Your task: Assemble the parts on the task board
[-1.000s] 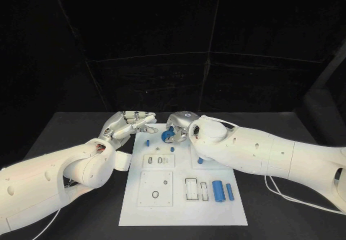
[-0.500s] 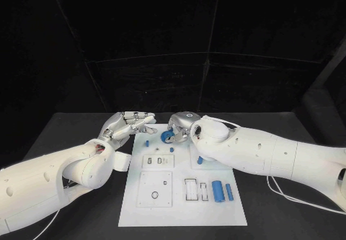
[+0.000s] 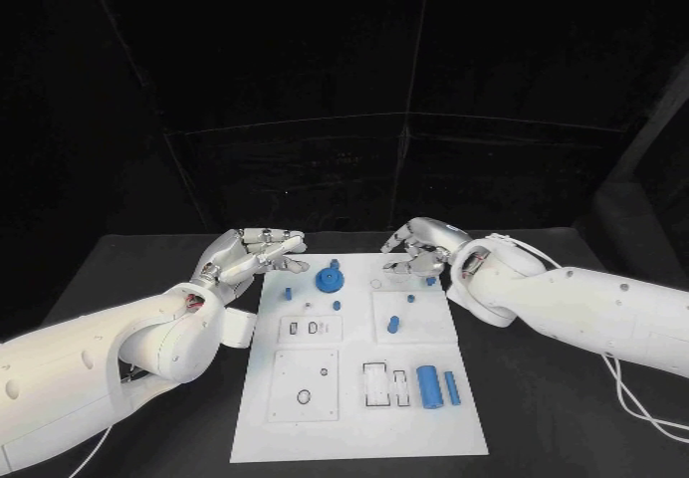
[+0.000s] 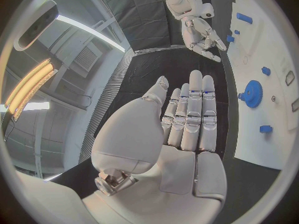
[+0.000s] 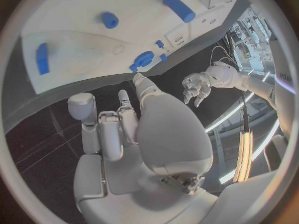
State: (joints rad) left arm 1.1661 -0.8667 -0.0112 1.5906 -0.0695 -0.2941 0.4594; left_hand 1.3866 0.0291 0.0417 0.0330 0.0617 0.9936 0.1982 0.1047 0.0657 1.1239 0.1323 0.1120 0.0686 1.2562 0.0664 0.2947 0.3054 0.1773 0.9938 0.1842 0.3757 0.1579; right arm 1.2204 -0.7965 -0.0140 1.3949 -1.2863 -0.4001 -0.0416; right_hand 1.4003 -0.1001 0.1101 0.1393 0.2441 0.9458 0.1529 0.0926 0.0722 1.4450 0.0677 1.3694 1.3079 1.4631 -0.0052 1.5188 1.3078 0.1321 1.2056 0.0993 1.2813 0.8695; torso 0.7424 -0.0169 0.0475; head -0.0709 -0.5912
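On the white task board (image 3: 359, 418), a blue gear (image 3: 331, 278) lies between the empty, open-fingered left robot hand (image 3: 256, 251) and right robot hand (image 3: 419, 249).

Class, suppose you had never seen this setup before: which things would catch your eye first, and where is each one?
The white task board lies in the middle of the black table, running away from the robot. A blue gear-like part sits near its far end, and two blue cylinders lie side by side near its near right corner. The left hand and right hand hover at the board's far end, one on each side, holding nothing.
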